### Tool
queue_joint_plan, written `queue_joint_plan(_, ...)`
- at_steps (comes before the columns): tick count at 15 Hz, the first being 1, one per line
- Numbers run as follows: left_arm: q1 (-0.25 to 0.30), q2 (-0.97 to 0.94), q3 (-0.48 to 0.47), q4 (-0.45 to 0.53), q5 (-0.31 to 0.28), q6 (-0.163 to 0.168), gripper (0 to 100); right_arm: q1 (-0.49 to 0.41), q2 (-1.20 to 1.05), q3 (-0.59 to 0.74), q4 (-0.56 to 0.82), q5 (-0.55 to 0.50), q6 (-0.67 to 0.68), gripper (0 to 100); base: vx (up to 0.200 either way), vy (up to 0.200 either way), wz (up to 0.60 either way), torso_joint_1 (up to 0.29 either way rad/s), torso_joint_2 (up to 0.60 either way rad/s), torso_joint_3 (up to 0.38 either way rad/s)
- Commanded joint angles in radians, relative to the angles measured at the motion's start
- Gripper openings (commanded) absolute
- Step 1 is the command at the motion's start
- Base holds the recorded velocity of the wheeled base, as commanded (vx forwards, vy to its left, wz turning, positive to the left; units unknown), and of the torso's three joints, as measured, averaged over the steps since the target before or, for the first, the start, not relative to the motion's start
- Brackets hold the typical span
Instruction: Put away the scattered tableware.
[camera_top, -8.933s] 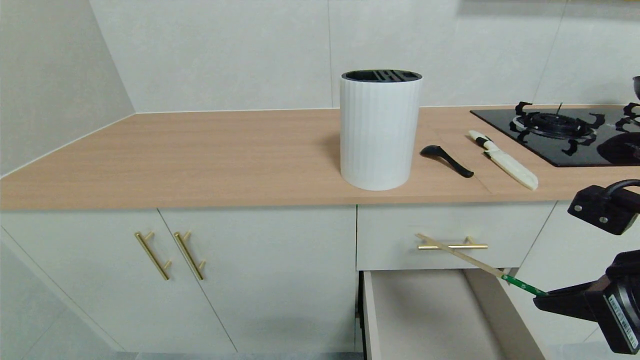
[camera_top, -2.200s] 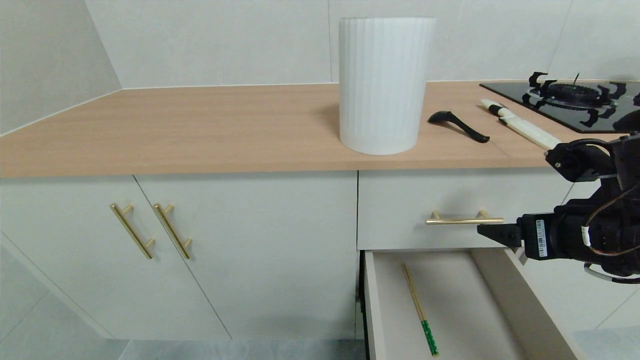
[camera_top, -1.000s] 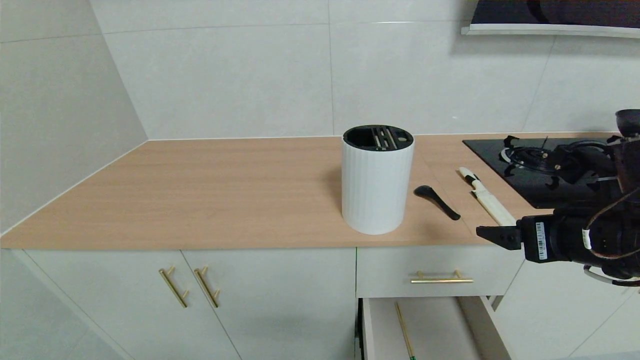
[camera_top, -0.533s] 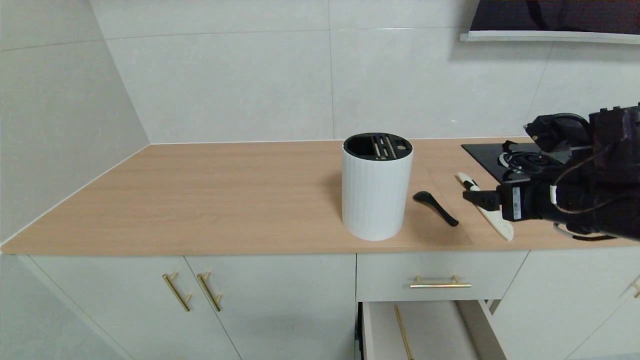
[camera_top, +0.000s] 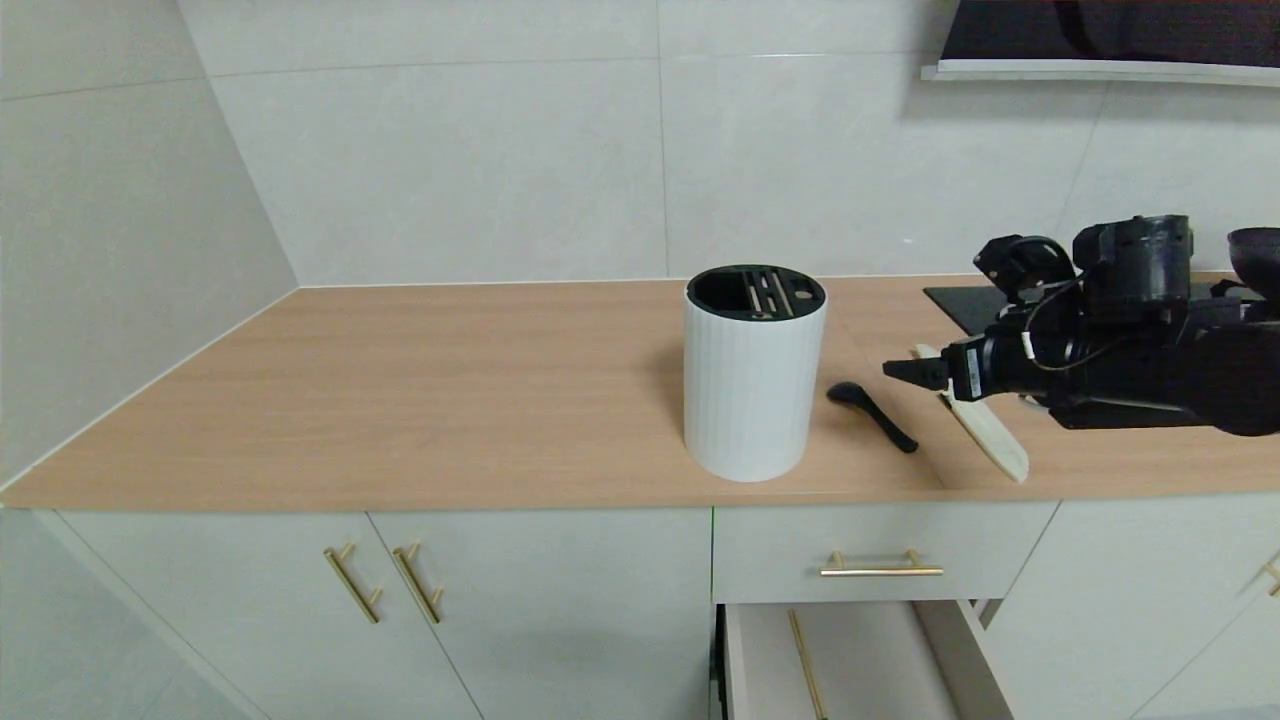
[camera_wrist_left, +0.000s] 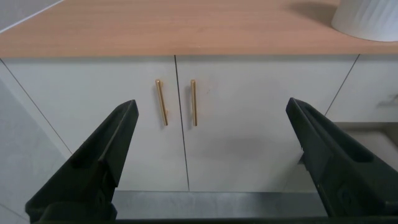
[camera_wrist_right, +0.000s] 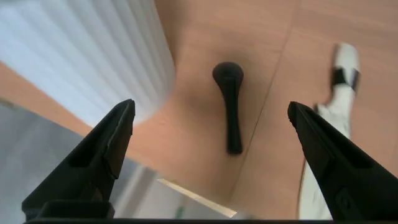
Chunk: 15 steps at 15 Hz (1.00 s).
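Wooden desk (camera_top: 450, 380) holds the black spoon (camera_top: 872, 415) at the white holder's (camera_top: 755, 400) three o'clock; the released right gripper (camera_top: 900, 370) should descend astride its handle.

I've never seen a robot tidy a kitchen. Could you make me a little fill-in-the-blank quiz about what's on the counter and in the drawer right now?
1. The black spoon lies on the counter between the white holder and the ____.
2. The right gripper hangs near the spoon with its jaws ____.
3. The chopstick lies inside the pulled-out ____.

Missing words: knife; open; drawer.
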Motion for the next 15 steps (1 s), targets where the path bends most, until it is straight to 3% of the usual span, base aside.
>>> queue_joint_plan(1,0.0,0.0,0.0,-0.001,0.0,0.0,100,-0.016,0.113,0.024,-0.053,0.006,-0.03,100,0.0,0.0,0.0,0.0,0.0,0.0)
queue_joint_plan(10,0.0,0.002,0.0,-0.001,0.0,0.0,100,-0.002,0.311,0.016,-0.232,0.007,-0.063,100,0.0,0.0,0.0,0.0,0.0,0.0)
queue_joint_plan(15,0.0,0.002,0.0,-0.001,0.0,0.0,100,-0.002,0.335,0.003,-0.247,0.003,-0.063,100,0.0,0.0,0.0,0.0,0.0,0.0)
